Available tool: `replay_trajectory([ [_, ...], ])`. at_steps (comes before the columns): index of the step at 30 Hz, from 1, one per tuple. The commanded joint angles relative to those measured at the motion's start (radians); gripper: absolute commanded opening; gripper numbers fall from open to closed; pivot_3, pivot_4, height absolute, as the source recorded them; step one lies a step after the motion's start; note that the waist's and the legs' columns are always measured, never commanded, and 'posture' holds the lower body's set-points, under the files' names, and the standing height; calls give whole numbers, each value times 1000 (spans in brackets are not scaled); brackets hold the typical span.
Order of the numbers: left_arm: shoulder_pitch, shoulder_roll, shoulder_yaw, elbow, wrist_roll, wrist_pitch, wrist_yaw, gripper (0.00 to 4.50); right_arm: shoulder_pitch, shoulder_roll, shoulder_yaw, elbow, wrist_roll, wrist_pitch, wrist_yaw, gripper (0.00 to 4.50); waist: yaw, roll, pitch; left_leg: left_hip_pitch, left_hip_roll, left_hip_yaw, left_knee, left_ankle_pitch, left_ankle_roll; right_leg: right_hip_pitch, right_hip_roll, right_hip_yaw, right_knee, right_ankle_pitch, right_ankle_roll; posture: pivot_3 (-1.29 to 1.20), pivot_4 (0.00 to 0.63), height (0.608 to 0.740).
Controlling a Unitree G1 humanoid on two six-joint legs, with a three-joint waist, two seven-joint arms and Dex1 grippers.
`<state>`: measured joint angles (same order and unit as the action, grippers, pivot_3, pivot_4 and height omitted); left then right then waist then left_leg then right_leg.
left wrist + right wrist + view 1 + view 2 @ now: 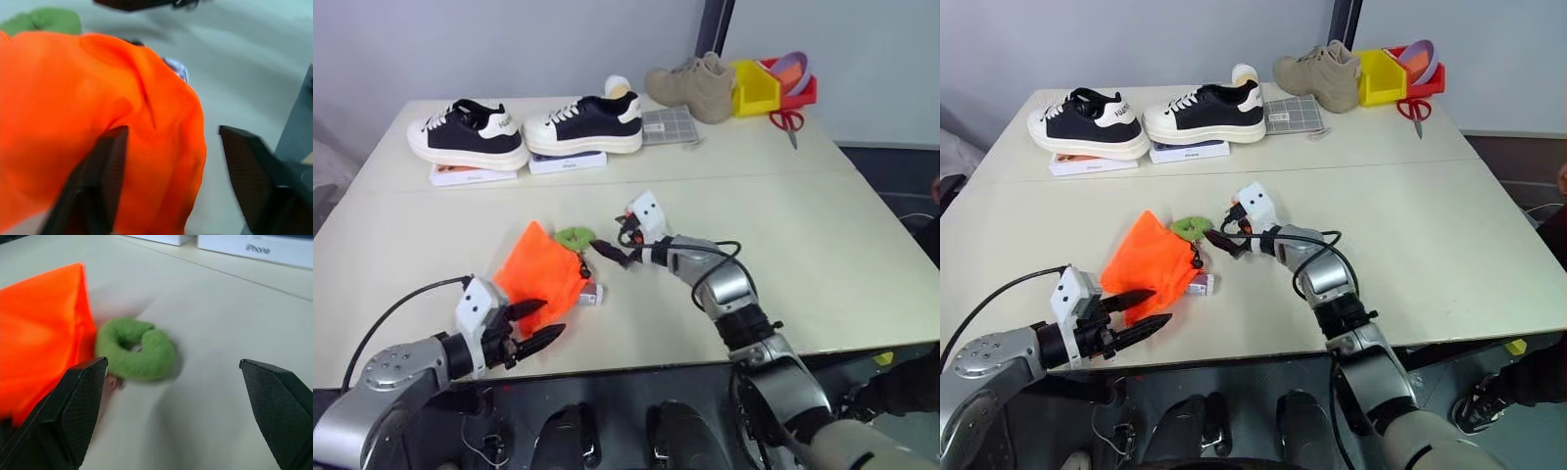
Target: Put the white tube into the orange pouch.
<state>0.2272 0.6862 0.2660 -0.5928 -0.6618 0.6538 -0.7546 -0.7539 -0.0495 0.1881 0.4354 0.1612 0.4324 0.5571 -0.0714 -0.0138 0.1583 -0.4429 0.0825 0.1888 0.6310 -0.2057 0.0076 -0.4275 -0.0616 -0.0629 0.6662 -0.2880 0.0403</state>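
The pouch (540, 276) lies on the table (822, 245); the tube (590, 293) protrudes from its mouth. Left gripper (530, 324) is parted at the pouch's near edge, right gripper (612, 252) spread and empty beside the green tag (574, 236). Advised: pin the fabric, push the tube fully inside.

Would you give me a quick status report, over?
Left gripper open at orange pouch. Right gripper open beside green tag. White tube sticking out of pouch. Nothing blocking.
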Motion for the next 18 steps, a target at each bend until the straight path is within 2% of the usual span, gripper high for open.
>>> replay_trajectory([
  [1,2,8,50,-38,-73,31,3,2892,-55,37,-22,65,0,-17,-17,4500,1,0,0,0,0,0,0,0,0,0,0,0,0,0,0,0,150,740],
  [8,7,14,99,-62,-189,90,16,2892,-143,109,-55,271,0,-42,-34,4500,1,0,0,0,0,0,0,1,0,0,0,0,0,0,1,0,150,740],
  [9,8,16,105,-61,-196,93,20,2923,-151,111,-52,297,-10,-51,-36,4241,1,0,0,0,0,0,0,1,0,0,0,0,0,0,1,0,150,740],
  [11,10,17,114,-58,-205,93,28,2932,-157,111,-47,327,-21,-68,-28,3552,1,0,0,0,0,0,0,1,0,0,0,0,0,0,1,0,150,740],
  [14,9,12,128,-50,-212,91,44,2932,-146,103,-37,324,-36,-91,-7,2069,1,0,0,0,0,0,0,1,0,0,0,0,0,0,1,0,150,740],
  [16,6,6,136,-43,-220,90,55,2932,-133,95,-33,310,-45,-102,0,902,1,0,0,0,0,0,0,1,-1,0,0,0,0,0,1,0,150,740],
  [18,-6,-5,146,-29,-233,91,70,2932,-112,80,-36,274,-51,-118,-1,69,3,0,0,0,0,0,0,0,-2,1,0,0,0,0,1,0,150,740],
])
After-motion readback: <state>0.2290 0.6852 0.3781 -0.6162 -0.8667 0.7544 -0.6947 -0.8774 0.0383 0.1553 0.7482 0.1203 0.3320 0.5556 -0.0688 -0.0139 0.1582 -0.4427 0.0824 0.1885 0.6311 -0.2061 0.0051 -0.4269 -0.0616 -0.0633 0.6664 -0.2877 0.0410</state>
